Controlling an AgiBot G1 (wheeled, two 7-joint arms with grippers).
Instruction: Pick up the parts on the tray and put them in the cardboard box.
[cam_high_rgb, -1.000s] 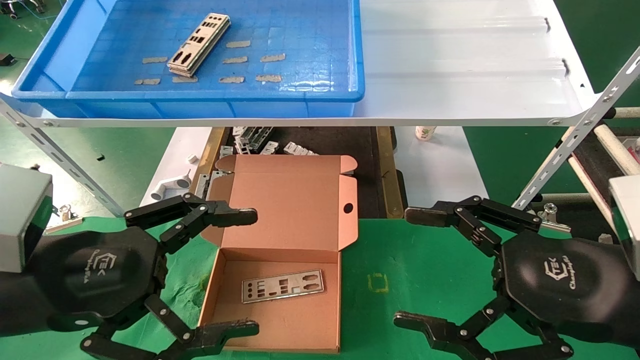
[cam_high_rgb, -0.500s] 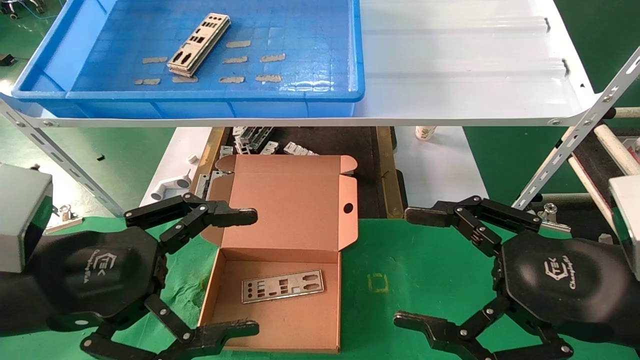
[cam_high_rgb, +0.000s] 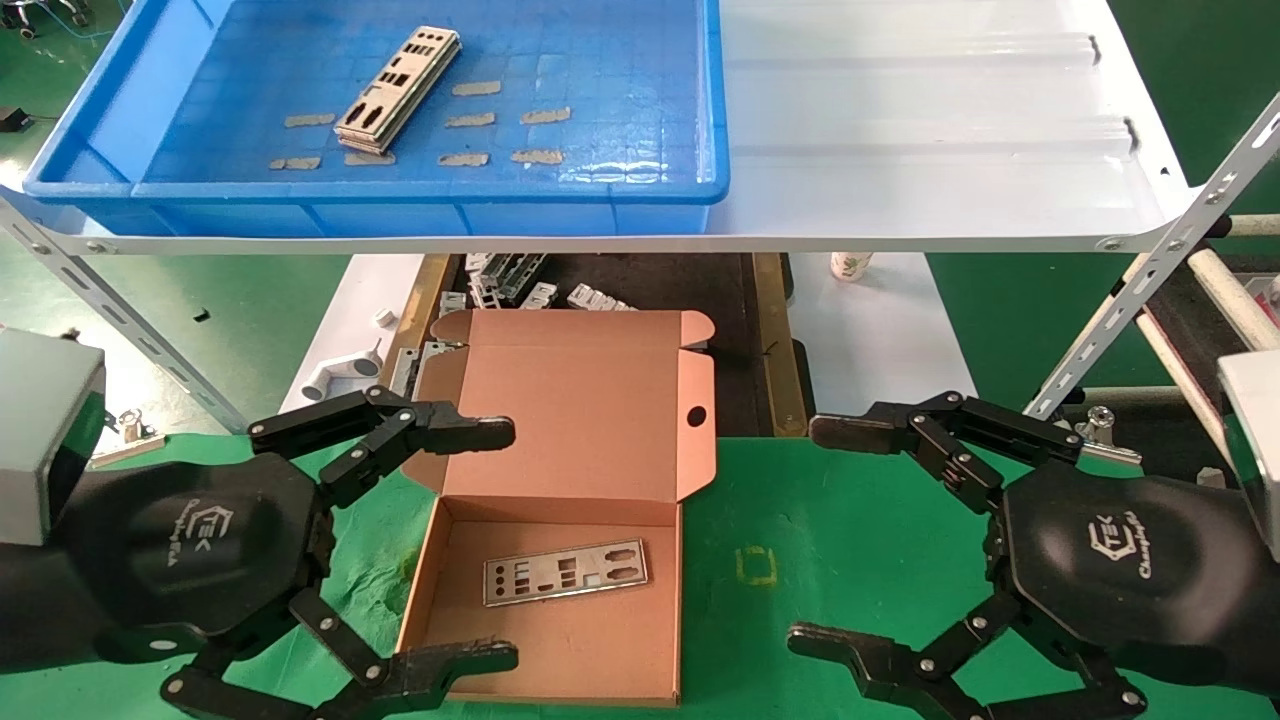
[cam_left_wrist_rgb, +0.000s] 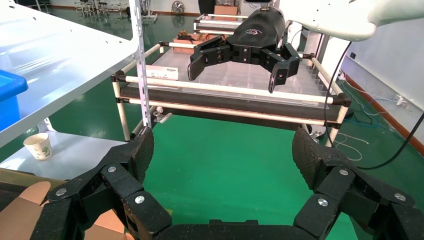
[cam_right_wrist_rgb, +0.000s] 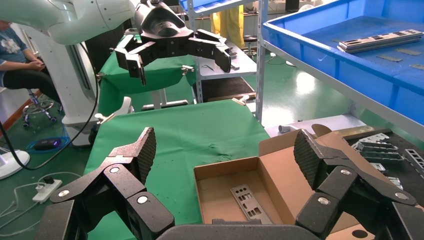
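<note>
Left tool and right tool low in front, facing inward, fingers spread wide, empty.

Two levels in front of me. Far level: white sheet-metal shelf on slotted angle rails, ribbed surface. On its left half sits the blue tray, filling that side up to the near edge; right half of the shelf is bare white metal. Near level: bench under a green cloth, wrinkled on the left. On it, centre-left, the cardboard box lies open, lid leaning away toward the far side. A small yellow square outline is marked on the cloth just right of the box. Beyond the cloth, under the shelf, a dark mat carries loose grey metal brackets.
</note>
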